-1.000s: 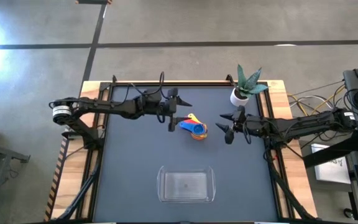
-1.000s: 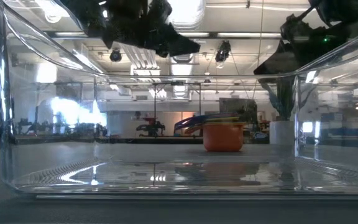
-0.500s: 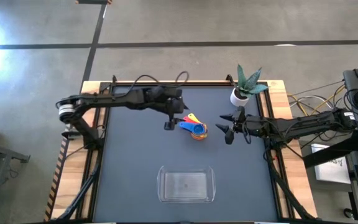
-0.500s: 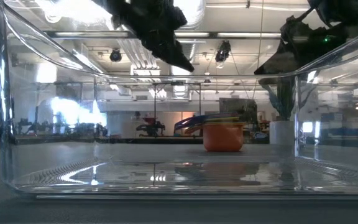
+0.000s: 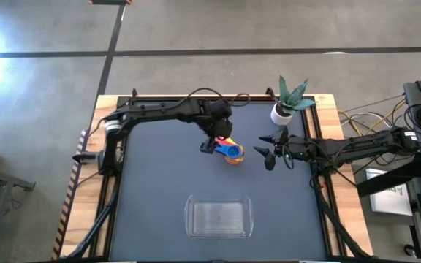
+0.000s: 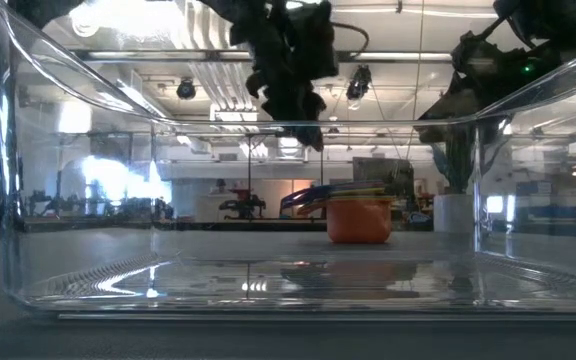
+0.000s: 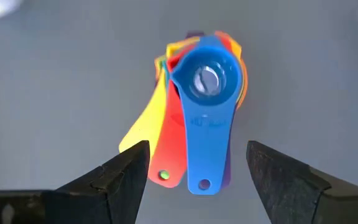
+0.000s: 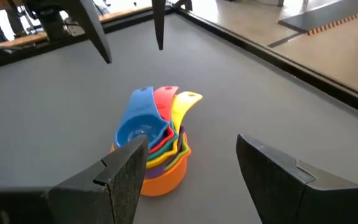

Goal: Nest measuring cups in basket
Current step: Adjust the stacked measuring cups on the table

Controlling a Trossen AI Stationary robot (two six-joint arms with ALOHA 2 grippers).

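Note:
The measuring cups [image 5: 230, 151] stand nested in one stack on the dark mat near the table's middle, orange cup at the bottom and blue on top. Their handles fan out toward the far left. The stack also shows in the left wrist view [image 7: 202, 87], the right wrist view [image 8: 151, 146] and the low view [image 6: 358, 215]. My left gripper [image 5: 212, 144] hangs open above the handle ends, fingers pointing down, touching nothing [image 7: 197, 155]. My right gripper [image 5: 263, 150] is open and empty, level, to the right of the stack [image 8: 191, 149]. The clear basket [image 5: 218, 217] stands empty near the front edge.
A small white plant pot [image 5: 281, 112] with a green plant stands at the table's far right, just behind my right arm. In the low view the basket's clear wall [image 6: 68, 200] fills the foreground. Bare mat lies between the stack and the basket.
My left gripper has come down toward the cup stack, and has tipped from roughly level to pointing down over the handles. The cups have stayed where they were.

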